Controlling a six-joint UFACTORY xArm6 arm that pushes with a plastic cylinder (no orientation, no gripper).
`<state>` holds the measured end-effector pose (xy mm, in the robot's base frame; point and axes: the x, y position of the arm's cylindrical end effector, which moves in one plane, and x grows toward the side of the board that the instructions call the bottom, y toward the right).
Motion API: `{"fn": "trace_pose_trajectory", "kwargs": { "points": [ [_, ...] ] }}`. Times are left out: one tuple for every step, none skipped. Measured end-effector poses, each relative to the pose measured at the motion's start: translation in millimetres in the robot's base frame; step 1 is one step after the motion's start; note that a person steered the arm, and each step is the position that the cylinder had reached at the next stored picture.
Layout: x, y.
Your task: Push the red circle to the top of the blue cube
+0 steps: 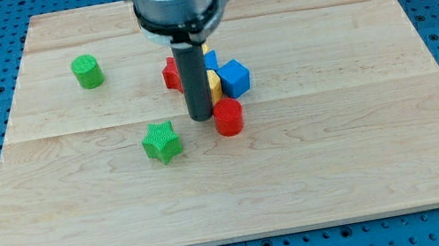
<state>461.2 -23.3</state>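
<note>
The red circle is a short red cylinder near the board's middle. The blue cube sits just above it and slightly right, close to touching. My tip is at the end of the dark rod, just left of the red circle and very near its side. The rod hides part of a small cluster behind it.
A yellow block, a second blue block and a red block crowd behind the rod, left of the blue cube. A green star lies lower left. A green cylinder stands at upper left. The wooden board sits on blue pegboard.
</note>
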Motion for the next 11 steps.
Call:
{"fn": "trace_pose_trajectory", "kwargs": {
  "points": [
    [39.6,-40.5],
    [27.8,10.5],
    [-6.2,25.4],
    [-18.6,47.4],
    [-26.2,71.0],
    [-26.2,87.6],
    [-25.7,112.8],
    [-25.7,134.5],
    [-24.7,170.3],
    [-32.9,188.7],
    [-43.7,190.2]
  ]
}}
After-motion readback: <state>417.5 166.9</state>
